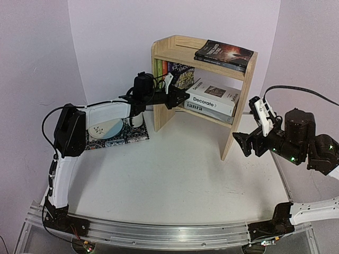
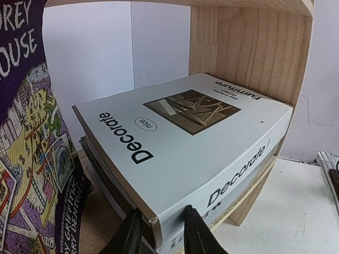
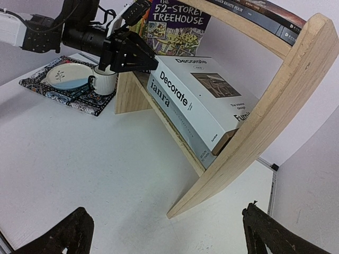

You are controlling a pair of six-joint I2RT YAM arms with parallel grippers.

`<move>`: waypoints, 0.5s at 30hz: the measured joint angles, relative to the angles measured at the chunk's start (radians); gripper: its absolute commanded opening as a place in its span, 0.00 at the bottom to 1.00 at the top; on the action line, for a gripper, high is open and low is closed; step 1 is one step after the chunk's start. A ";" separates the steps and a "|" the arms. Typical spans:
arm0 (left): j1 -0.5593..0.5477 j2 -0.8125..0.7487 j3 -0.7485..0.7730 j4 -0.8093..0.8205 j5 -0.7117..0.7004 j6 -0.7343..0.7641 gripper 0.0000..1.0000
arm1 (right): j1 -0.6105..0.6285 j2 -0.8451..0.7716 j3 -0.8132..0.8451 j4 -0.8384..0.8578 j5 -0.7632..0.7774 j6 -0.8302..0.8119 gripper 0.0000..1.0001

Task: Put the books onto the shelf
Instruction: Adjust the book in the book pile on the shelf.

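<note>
Now left arm point(image 1: 108, 107) reaches level into the shelf point(image 1: 241, 100), jaws nipping Decorate point(image 1: 212, 99); right arm's point(image 1: 299, 137) jaws gape empty.

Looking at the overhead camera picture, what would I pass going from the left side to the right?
Patterned mat with plate → left end effector → Decorate book → right end effector.

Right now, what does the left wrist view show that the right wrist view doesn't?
Left wrist only: the left gripper's fingertips flanking a corner of the thick white Decorate book. Right wrist only: patterned mat, plate and white mug, dark books on top, the open right gripper. Both: that book, the purple Treehouse paperback, the pale pine shelf.
</note>
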 measured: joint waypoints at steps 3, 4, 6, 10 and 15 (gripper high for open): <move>0.000 0.002 0.001 0.000 -0.001 -0.003 0.28 | 0.000 0.000 0.000 0.000 0.000 0.000 0.98; 0.000 0.003 0.001 0.000 0.000 -0.005 0.28 | 0.000 0.000 0.000 0.000 0.000 0.000 0.98; 0.000 0.003 0.002 0.000 0.000 -0.007 0.28 | 0.000 -0.001 0.000 0.000 0.000 0.000 0.98; 0.000 0.012 0.016 0.000 0.000 -0.011 0.30 | 0.000 -0.006 0.000 -0.001 0.000 0.000 0.98; 0.000 0.014 0.016 0.000 0.000 -0.012 0.30 | 0.000 -0.007 0.000 -0.001 0.000 0.000 0.98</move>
